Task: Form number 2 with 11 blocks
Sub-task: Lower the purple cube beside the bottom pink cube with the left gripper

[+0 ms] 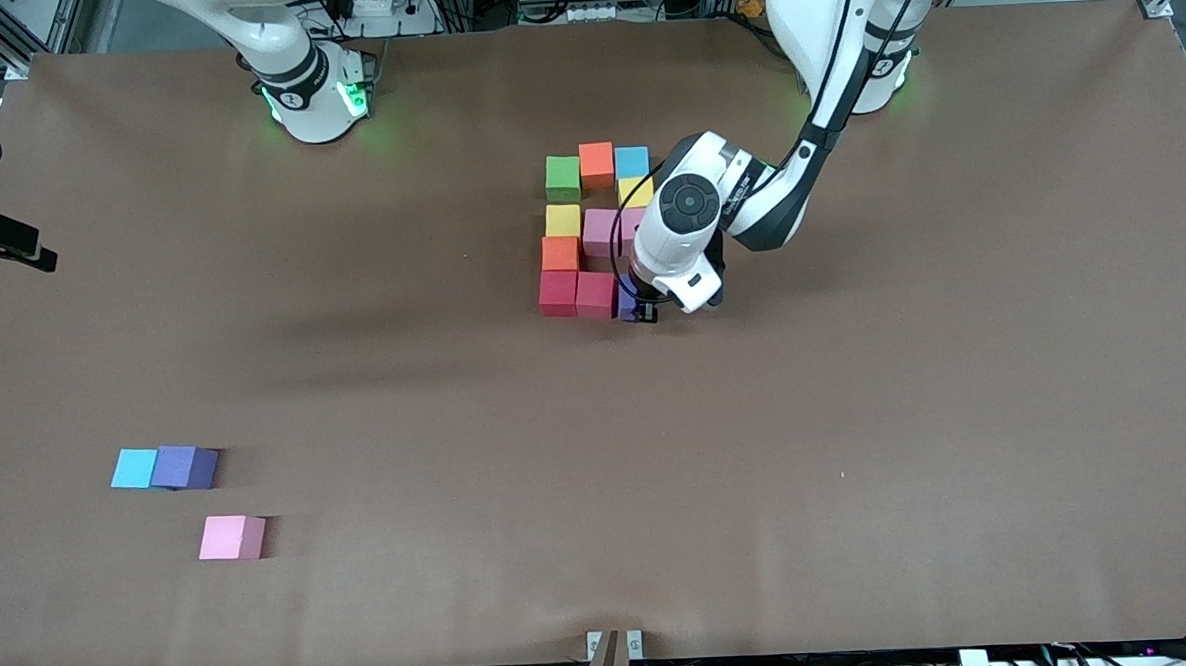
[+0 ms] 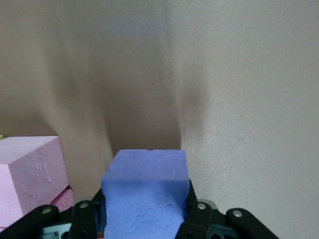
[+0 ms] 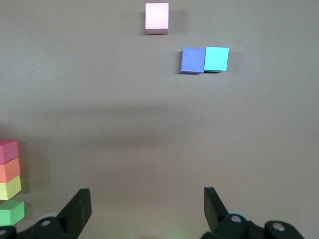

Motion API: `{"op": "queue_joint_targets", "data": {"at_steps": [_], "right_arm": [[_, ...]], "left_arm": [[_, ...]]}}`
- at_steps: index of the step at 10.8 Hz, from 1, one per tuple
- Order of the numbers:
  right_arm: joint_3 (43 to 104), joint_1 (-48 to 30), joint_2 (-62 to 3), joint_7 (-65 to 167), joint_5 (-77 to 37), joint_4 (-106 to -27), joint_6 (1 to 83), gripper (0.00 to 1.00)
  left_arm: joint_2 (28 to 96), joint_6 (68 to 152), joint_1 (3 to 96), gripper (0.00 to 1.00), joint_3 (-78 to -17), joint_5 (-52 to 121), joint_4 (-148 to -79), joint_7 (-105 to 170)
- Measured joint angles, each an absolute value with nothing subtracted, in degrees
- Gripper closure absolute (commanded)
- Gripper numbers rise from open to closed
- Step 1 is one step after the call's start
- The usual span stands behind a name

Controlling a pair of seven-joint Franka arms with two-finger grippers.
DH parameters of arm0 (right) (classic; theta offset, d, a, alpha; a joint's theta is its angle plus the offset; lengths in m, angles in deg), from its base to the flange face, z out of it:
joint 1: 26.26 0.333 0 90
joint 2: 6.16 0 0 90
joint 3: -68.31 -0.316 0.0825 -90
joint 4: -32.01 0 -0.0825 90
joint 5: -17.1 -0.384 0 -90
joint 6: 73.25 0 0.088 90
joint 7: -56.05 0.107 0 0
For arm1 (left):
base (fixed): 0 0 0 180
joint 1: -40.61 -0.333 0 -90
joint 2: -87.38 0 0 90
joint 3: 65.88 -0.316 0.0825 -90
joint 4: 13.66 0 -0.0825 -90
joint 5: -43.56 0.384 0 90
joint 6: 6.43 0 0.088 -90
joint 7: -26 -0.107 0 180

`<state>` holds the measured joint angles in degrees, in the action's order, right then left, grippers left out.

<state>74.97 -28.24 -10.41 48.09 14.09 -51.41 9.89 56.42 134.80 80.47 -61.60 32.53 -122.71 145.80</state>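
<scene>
- Left gripper (image 2: 144,219) is clamped on a purple block (image 2: 146,191), low at the near end of the number 2 (image 1: 594,233), on the side toward the left arm's end of the table.
- Key relation: the purple block sits just beside the second red block (image 1: 596,294), finishing the nearest row with the first red block (image 1: 558,292). The row runs across the table. I judge the coming move is only release and lift straight up.
- Whether the purple block touches the red neighbour cannot be told; the wrist hides that seam in the front view.
- Left arm is the near one for this spot. Right gripper (image 3: 147,206) hangs with its fingers spread wide and empty, high over the table, waiting.
- Digit rows, farthest first: green block (image 1: 562,177), orange block (image 1: 597,165), blue block (image 1: 632,161); a yellow block (image 1: 635,191) under the blue; then yellow block (image 1: 562,220) and pink block (image 1: 601,232), one more pink partly hidden; lower orange block (image 1: 561,253); then the reds.
- All are matte foam cubes, equal size, soft edges, faintly pitted faces; foam dents slightly under the pads.
- Spares lie well apart, near the front camera toward the right arm's end: cyan cube (image 1: 134,468) touching a spare purple cube (image 1: 186,467), spare pink cube (image 1: 232,537) nearer still.
- Table (image 1: 859,462) is flat, brown, dull.
</scene>
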Motion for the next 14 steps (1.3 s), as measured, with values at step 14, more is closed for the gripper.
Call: {"op": "queue_joint_targets", "data": {"at_steps": [14], "right_arm": [[74.97, -28.23, -10.41, 48.11, 14.09, -51.41, 9.91, 0.00]], "left_arm": [[55.21, 135.83, 80.59, 0.36, -61.61, 32.53, -121.53, 146.52]]}}
